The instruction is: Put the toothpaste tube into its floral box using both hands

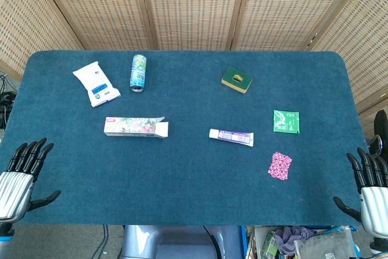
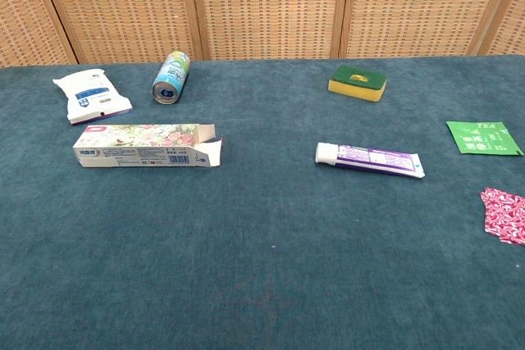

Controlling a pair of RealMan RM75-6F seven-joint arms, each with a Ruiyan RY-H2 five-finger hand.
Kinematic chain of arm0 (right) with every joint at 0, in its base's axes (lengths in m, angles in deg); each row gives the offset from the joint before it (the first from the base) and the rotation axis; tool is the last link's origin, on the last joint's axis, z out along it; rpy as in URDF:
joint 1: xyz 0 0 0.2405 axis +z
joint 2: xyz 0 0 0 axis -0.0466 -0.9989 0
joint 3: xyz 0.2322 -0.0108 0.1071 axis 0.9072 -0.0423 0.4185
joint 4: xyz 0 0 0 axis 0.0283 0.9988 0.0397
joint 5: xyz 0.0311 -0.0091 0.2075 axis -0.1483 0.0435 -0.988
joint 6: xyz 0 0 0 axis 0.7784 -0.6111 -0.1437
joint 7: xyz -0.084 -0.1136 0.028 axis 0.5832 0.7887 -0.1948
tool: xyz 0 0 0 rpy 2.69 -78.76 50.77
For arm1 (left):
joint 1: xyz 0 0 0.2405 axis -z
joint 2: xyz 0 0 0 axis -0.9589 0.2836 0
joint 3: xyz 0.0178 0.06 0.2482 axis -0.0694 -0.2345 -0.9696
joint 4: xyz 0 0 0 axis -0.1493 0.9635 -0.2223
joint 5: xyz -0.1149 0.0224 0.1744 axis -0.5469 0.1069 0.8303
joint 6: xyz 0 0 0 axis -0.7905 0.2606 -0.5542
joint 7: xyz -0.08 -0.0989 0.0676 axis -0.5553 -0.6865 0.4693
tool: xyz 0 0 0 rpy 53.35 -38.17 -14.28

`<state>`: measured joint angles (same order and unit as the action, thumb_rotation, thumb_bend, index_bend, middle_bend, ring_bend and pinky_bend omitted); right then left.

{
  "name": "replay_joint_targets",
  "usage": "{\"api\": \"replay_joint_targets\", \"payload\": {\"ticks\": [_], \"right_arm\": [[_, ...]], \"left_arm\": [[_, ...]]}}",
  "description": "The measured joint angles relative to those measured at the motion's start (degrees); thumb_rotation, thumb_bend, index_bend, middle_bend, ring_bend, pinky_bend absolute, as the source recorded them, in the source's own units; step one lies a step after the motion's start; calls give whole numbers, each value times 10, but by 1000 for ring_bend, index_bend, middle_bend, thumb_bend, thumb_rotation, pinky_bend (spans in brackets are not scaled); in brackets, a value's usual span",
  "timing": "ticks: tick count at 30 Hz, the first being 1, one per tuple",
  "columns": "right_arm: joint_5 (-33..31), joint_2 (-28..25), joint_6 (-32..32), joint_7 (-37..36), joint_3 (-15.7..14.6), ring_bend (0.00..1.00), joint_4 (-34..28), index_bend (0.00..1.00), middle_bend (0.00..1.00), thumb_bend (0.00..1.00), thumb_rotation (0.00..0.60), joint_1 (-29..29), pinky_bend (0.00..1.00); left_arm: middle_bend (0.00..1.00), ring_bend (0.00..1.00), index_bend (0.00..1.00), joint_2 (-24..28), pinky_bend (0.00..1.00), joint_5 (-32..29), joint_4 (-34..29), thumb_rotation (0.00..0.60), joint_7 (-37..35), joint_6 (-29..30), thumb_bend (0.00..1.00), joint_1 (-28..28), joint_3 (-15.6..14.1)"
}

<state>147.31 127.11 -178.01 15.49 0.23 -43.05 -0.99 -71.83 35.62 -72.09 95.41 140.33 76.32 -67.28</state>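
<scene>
Toothpaste tube (image 1: 231, 137), white and purple plastic, lies flat on the blue desk (image 1: 182, 192), ahead and inward of the right robot hand (image 1: 367, 186), well apart from it. Ahead of the left robot hand (image 1: 23, 177) lies the long floral cardboard box (image 1: 135, 127), flaps open toward the tube. Both hands hold nothing, fingers spread. Likely trouble: the light box sliding, or its flaps folding shut, as the tube pushes in.

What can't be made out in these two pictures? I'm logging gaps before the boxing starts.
- Left hand and right hand: head view only, cut by the frame edges; the chest view shows neither.
- Floral box: flaps open, inside hidden by its walls.
- Toothpaste tube: print too small to read.
- Pink packet: cut by the chest view's right edge.
</scene>
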Motion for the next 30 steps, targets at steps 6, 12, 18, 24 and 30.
{"api": "replay_joint_targets", "payload": {"ticks": [6, 12, 18, 24, 30], "right_arm": [[-4, 0, 12, -9, 3, 0, 3, 0, 0, 0, 600, 8, 0], [-19, -12, 78, -23, 13, 0, 5, 0, 0, 0, 600, 45, 0], [-49, -26, 180, -21, 41, 0, -13, 0, 17, 0, 600, 116, 2], [-144, -9, 295, 20, 90, 126, -28, 127, 195, 0, 600, 211, 116], [-260, 57, 366, 88, 130, 218, -15, 240, 300, 48, 600, 303, 187]], "left_arm": [[0, 0, 0, 0, 0, 2, 1, 600, -1, 2, 150, -1, 1], [0, 0, 0, -2, 0, -1, 3, 600, -3, 6, 151, -1, 5], [0, 0, 0, -6, 0, -19, 3, 600, 4, 0, 150, 3, 15], [0, 0, 0, -19, 0, -48, 5, 600, 29, -6, 150, 9, 31], [0, 0, 0, -21, 0, -66, 6, 600, 29, -14, 151, 13, 38]]}}
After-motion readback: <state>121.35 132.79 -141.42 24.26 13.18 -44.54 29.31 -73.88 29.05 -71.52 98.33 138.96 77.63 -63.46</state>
